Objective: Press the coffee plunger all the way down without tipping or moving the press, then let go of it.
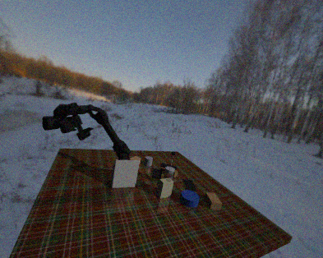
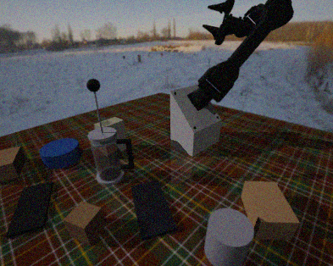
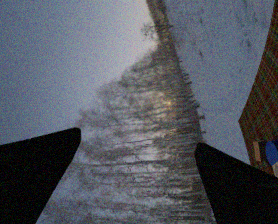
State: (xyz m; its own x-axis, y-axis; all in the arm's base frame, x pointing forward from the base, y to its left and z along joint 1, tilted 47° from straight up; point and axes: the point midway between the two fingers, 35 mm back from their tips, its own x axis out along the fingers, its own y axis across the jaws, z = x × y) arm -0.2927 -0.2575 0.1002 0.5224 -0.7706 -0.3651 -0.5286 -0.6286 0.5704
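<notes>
The coffee press (image 2: 108,157) (image 1: 170,168) stands upright on the plaid table, a glass body with a pale lid and a black handle. Its plunger is up: the black knob (image 2: 93,85) (image 1: 173,153) sits on a thin rod high above the lid. My gripper (image 2: 207,16) (image 3: 139,143) is open, with nothing between its fingers. It is raised well above the table and away from the press, to the right of and above the knob in the exterior view. The wrist view does not show the press.
A blue cylinder (image 2: 60,152) (image 1: 190,198) (image 3: 275,150) and a cream block (image 1: 166,187) stand near the press. Tan blocks (image 2: 83,221) (image 2: 270,204) (image 1: 214,200), dark flat pads (image 2: 31,209) (image 2: 153,209) and a whitish cylinder (image 2: 229,235) (image 1: 149,161) are around it.
</notes>
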